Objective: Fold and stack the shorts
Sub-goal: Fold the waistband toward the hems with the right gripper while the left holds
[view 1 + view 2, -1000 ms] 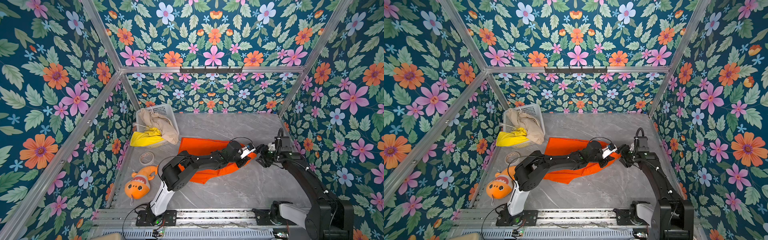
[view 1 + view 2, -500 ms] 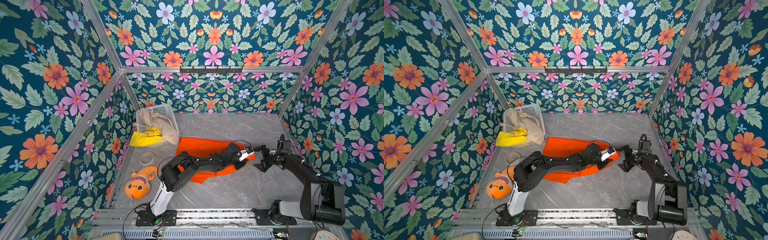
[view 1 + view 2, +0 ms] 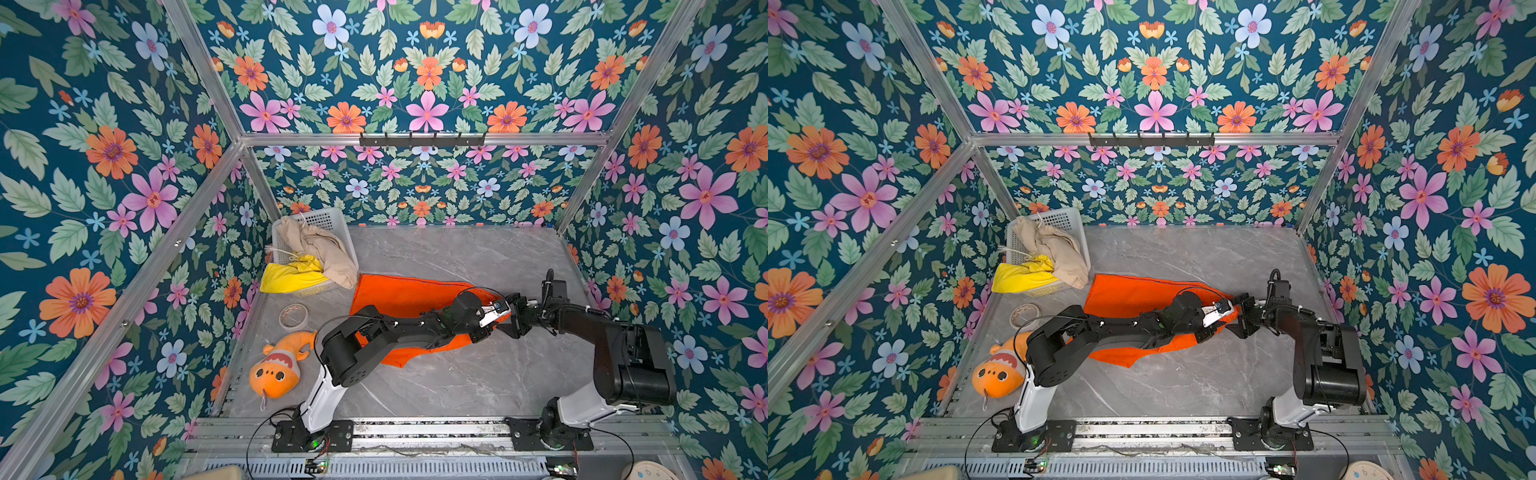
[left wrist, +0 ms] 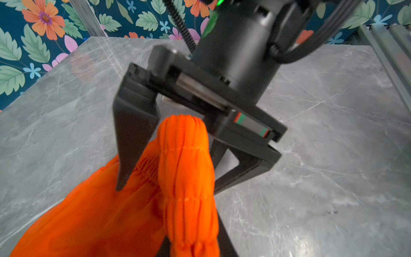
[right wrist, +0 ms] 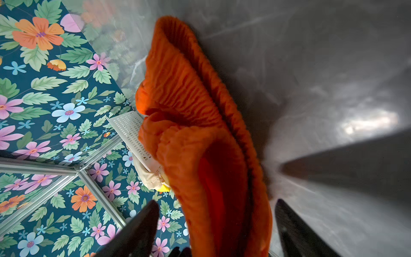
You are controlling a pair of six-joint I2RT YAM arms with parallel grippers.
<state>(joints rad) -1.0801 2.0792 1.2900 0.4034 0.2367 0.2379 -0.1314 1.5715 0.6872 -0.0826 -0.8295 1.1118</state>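
The orange shorts (image 3: pixel 399 291) (image 3: pixel 1129 295) lie across the middle of the table. My left gripper (image 3: pixel 500 322) (image 4: pixel 193 242) reaches over them to their right end and is shut on the bunched elastic waistband (image 4: pixel 184 155), lifting it off the table. My right gripper (image 3: pixel 517 316) (image 4: pixel 169 190) (image 5: pixel 218 202) faces it, open, one finger on each side of that waistband (image 5: pixel 189 89) with a gap showing. The beige shorts (image 3: pixel 320 249) and the yellow shorts (image 3: pixel 291 276) hang crumpled over the white basket (image 3: pixel 324 216) at the back left.
An orange plush fish (image 3: pixel 276 365) lies at the front left, beside the left arm's base. A tape roll (image 3: pixel 293 316) sits between it and the basket. Floral walls close in three sides. A black hook rail (image 3: pixel 422 139) runs along the back wall.
My right arm has dropped low and its gripper has slid in around the waistband end, its jaws narrowing. The left gripper has stayed at the shorts' right end.
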